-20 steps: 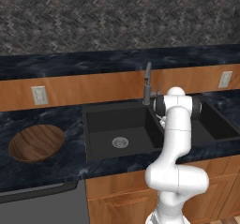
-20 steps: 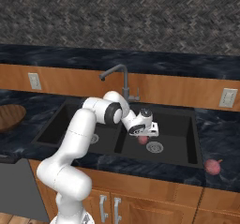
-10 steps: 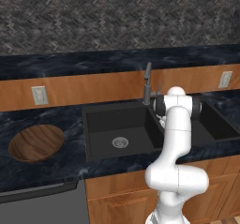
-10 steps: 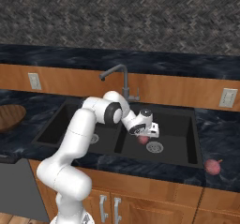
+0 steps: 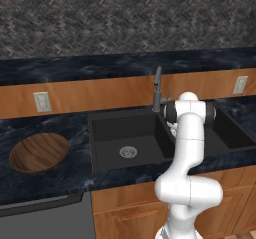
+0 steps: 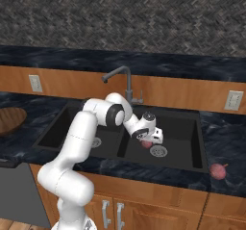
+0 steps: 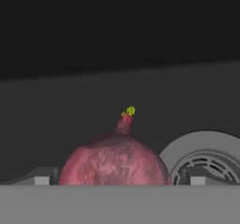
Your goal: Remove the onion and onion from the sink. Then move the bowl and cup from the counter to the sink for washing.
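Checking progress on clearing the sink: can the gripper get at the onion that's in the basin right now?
Probably yes. The open gripper sits low in the sink with the onion right ahead, beside the drain; nothing blocks it.

Evenly and softly lit in both base views, with no hard shadows and no glare. Rendered, slightly soft and pixelated throughout. Dim inside the black double-basin sink (image 6: 202, 142), its walls nearly featureless. Murky and low in contrast in the hand view; faint sheen on the pinkish-red round onion (image 7: 115, 162), edges blurred by closeness.
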Tool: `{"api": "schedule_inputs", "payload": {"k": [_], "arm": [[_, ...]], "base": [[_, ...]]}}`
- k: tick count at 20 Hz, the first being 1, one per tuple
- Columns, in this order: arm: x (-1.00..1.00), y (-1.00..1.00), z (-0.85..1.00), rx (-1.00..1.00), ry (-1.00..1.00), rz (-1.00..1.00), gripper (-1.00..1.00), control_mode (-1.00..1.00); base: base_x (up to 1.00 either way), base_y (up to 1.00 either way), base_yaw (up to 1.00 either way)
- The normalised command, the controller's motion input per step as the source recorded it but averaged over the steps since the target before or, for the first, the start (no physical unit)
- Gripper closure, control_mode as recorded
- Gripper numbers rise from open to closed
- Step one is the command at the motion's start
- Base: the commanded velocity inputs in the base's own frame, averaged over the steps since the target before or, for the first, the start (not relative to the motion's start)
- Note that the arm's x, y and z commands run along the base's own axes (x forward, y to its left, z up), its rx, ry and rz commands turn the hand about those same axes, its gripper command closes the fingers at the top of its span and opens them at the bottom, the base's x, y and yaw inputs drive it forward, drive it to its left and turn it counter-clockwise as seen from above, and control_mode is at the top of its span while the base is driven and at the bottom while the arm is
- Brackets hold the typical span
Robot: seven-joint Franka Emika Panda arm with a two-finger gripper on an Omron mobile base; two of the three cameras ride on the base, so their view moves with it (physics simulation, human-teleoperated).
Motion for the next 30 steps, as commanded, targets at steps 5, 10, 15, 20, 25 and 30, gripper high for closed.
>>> {"api": "schedule_inputs", "payload": {"k": [5,10,15,20,25,30], "arm": [[-0.08,0.00,-0.17,0.02,0.01,-0.07,-1.00,-1.00],[-0.08,0.03,-0.22,0.04,0.07,-0.08,1.00,-1.00],[-0.13,0.02,-0.22,0.07,0.10,-0.10,1.00,-1.00],[-0.13,-0.01,-0.12,0.05,0.06,-0.07,1.00,-1.00],[-0.24,-0.11,0.04,0.03,0.00,-0.07,1.00,-1.00],[-0.37,-0.18,0.07,0.00,-0.07,-0.06,1.00,-1.00]], "base": [[0.00,0.00,0.00],[0.00,0.00,0.00],[0.00,0.00,0.00],[0.00,0.00,0.00],[0.00,0.00,0.00],[0.00,0.00,0.00]]}}
